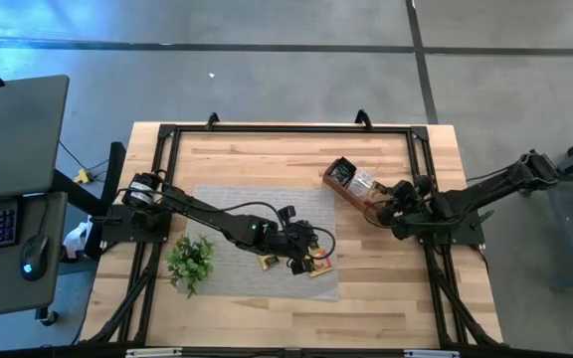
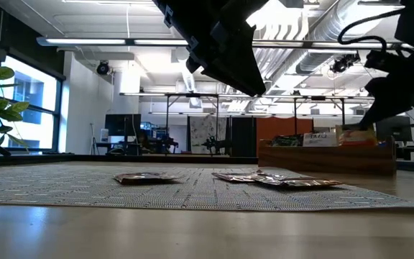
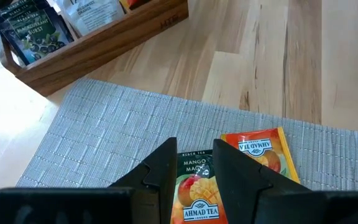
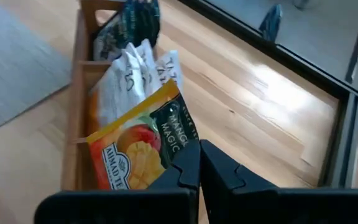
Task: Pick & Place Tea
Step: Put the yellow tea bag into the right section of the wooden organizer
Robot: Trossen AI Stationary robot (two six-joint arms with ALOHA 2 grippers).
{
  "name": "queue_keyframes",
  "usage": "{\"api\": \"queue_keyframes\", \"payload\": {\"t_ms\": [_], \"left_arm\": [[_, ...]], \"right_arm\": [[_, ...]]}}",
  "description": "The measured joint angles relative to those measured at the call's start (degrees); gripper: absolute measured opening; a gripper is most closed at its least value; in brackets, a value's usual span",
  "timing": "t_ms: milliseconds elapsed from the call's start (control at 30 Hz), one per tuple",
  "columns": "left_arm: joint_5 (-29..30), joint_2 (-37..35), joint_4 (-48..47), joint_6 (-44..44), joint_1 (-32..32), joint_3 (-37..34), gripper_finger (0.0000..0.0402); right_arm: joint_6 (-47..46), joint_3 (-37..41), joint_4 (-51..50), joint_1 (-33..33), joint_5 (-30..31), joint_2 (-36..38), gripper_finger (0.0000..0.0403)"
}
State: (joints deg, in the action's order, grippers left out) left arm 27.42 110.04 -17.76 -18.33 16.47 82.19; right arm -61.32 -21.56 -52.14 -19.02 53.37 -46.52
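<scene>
Right wrist view — wooden box (image 4: 79, 124) holds sachets | right pincer (image 4: 199, 163) clamped on orange sachet (image 4: 138, 146) | left pincer (image 3: 194, 171) apart over mat (image 3: 104, 130)

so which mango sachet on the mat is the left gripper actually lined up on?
The upright-reading mango sachet, seen directly between the left gripper fingers. The other one lies beside it, print upside down, outside the fingers.

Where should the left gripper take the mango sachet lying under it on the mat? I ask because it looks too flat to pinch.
Probably by one edge, from straight above. The mango sachet lies flat on the mat, so its faces offer nothing to pinch. The left gripper hangs over it, jaws apart. A second sachet lies close beside, so the far edge looks safer.
</scene>
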Motion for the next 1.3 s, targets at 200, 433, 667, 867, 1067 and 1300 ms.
{"api": "queue_keyframes", "payload": {"t_ms": [200,433,667,867,1067,1300], "left_arm": [[0.00,0.00,0.02,0.00,0.00,0.00,0.0104],[0.00,0.00,0.04,0.00,0.00,0.00,0.0104],[0.00,0.00,0.07,0.00,0.00,0.00,0.0104],[0.00,0.00,0.07,0.00,0.00,0.00,0.0104],[0.00,0.00,0.02,-0.02,0.00,0.00,0.0104],[-1.35,1.79,-0.54,-0.46,0.00,-0.20,0.0104]], "right_arm": [[0.15,-1.44,0.52,-0.12,-0.88,0.04,0.0001],[0.91,-2.05,0.80,-0.12,-5.26,0.04,0.0000],[1.35,-2.80,0.44,-0.14,-3.94,0.02,0.0000],[7.79,-9.00,0.53,-0.14,-0.38,-0.04,0.0000],[12.29,-16.17,-4.24,-0.85,-1.38,-2.85,0.0000],[-2.52,-25.30,-24.69,-7.73,-6.74,-10.17,0.0000]]}}
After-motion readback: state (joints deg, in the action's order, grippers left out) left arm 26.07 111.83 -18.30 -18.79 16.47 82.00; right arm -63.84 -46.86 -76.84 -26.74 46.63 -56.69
